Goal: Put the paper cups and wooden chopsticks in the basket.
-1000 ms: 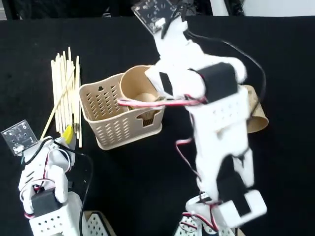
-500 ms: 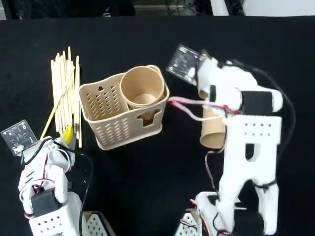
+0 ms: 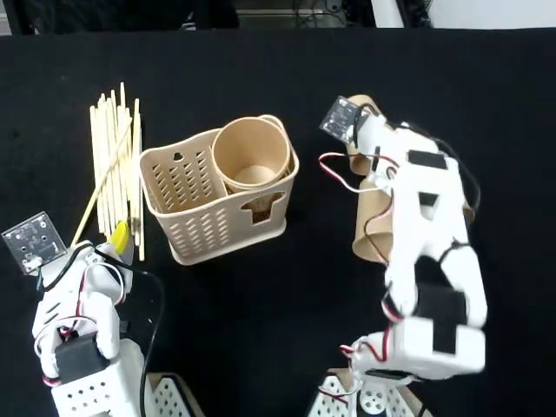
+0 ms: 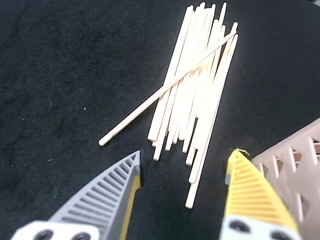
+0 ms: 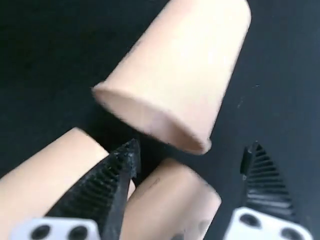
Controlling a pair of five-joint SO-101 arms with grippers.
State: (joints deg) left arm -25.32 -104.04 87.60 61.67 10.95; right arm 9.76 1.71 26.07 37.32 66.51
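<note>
Black tabletop (image 3: 261, 52) bears a basket (image 3: 204, 226) with nested cups (image 3: 252, 156) already in, yet three cups (image 5: 175, 75) lie tipped below the right gripper (image 5: 192, 146), fingers spread, and chopsticks (image 4: 195, 85) lie loose just ahead of the left gripper (image 4: 185, 156), also open, so most of the task remains

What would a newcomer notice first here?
The white right arm bends over paper cups lying on their sides beside the basket, its open right gripper just above them. The basket already holds nested cups; wooden chopsticks lie bundled on its other side, before the open left gripper.
</note>
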